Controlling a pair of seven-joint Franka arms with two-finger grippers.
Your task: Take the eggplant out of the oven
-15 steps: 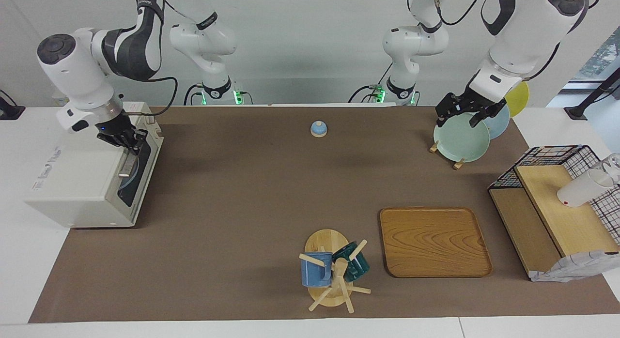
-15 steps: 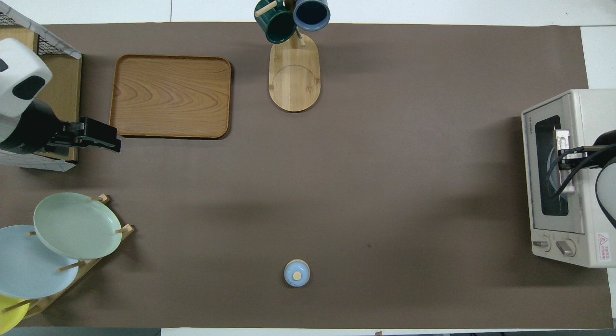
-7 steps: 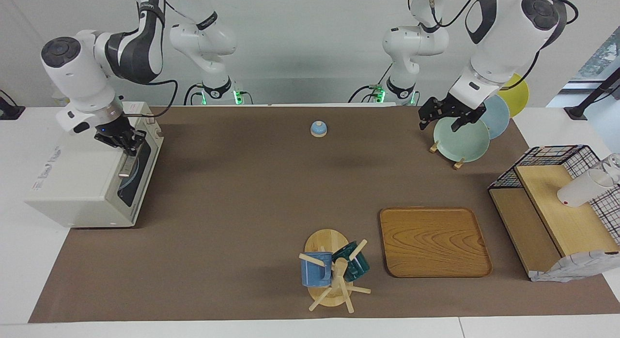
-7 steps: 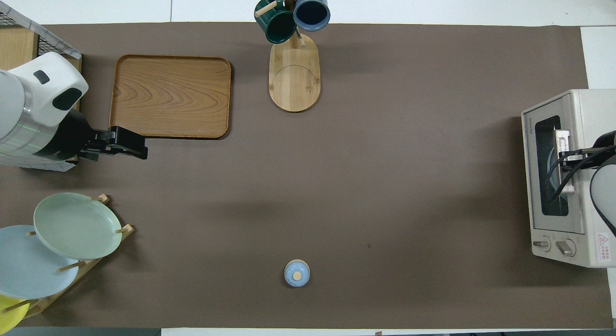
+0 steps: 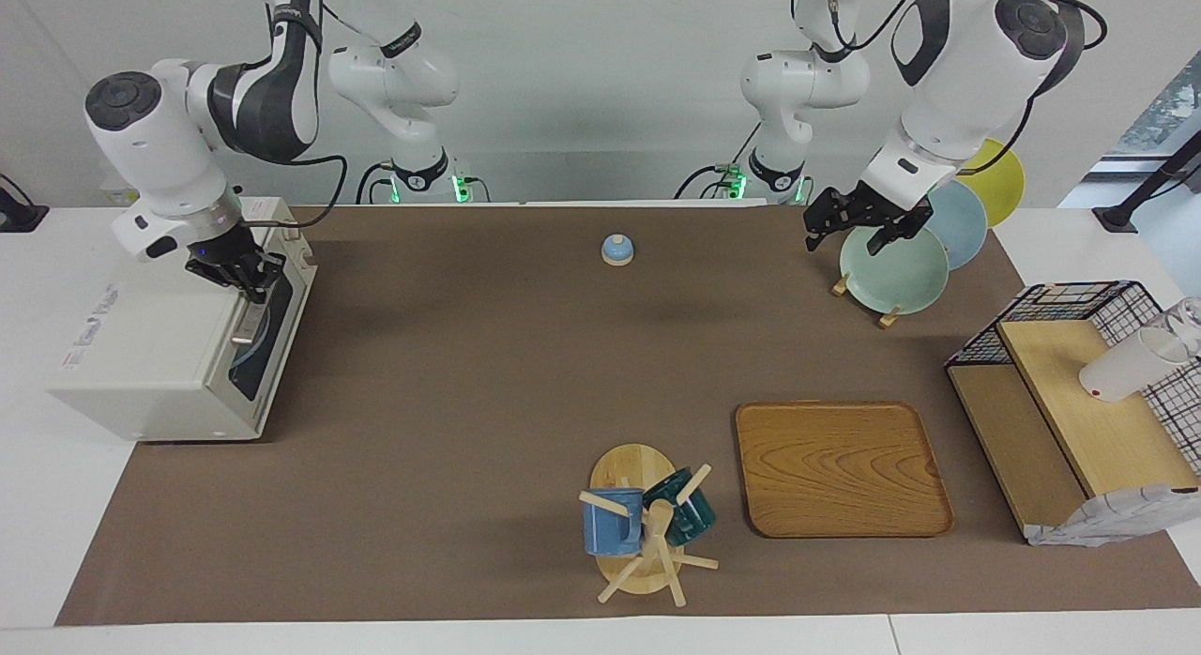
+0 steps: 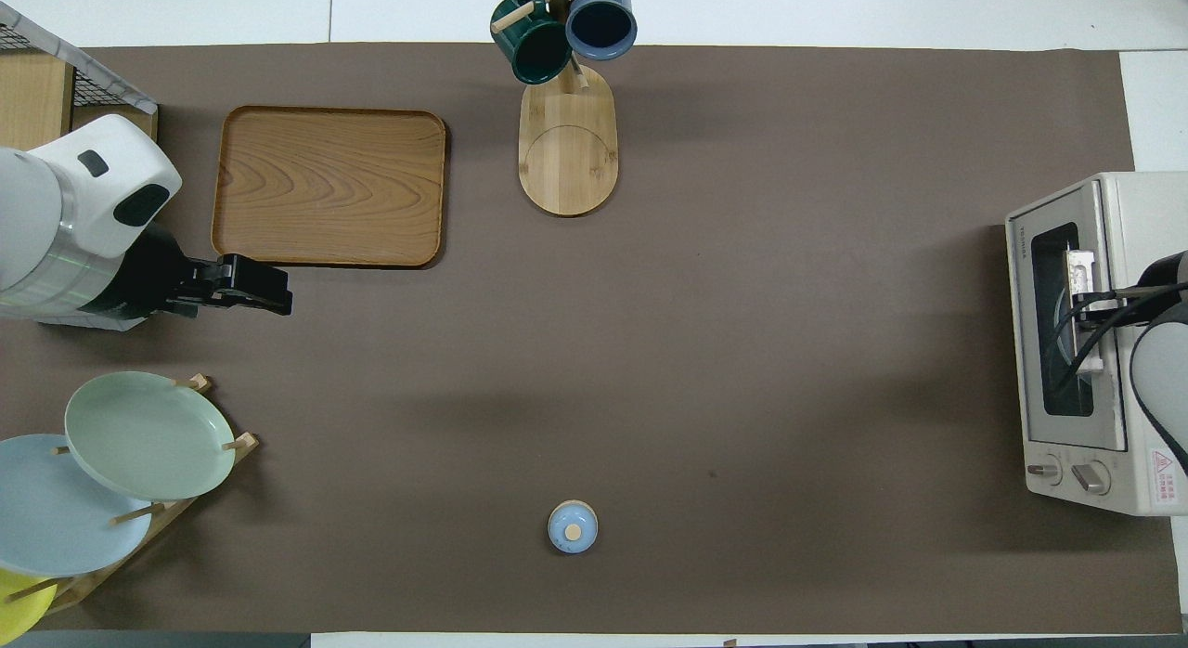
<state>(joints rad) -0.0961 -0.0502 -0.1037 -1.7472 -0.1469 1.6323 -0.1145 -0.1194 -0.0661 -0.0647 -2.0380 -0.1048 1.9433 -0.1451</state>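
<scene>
- Facing view: one oven (image 5: 159, 355) is sitting at the right arm's end of the counter (image 5: 450, 373), door closed.
- Right pincer (image 5: 236, 272) is pressing together at its handle.
- Left pincer (image 5: 849, 225), fingers apart, is hovering between three racked plates (image 5: 891, 270) and the wooden tray.
- Two mugs (image 5: 647, 519) are hanging.
- Eggplant: cannot tell.

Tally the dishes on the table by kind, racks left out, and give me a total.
Plates in the wooden rack: 3, a green plate, a blue plate and a yellow plate.
Mugs on the mug tree: 2, a dark green mug and a blue mug.
Wooden tray: 1.
White cup lying on the shelf: 1.
Total: 7.
</scene>
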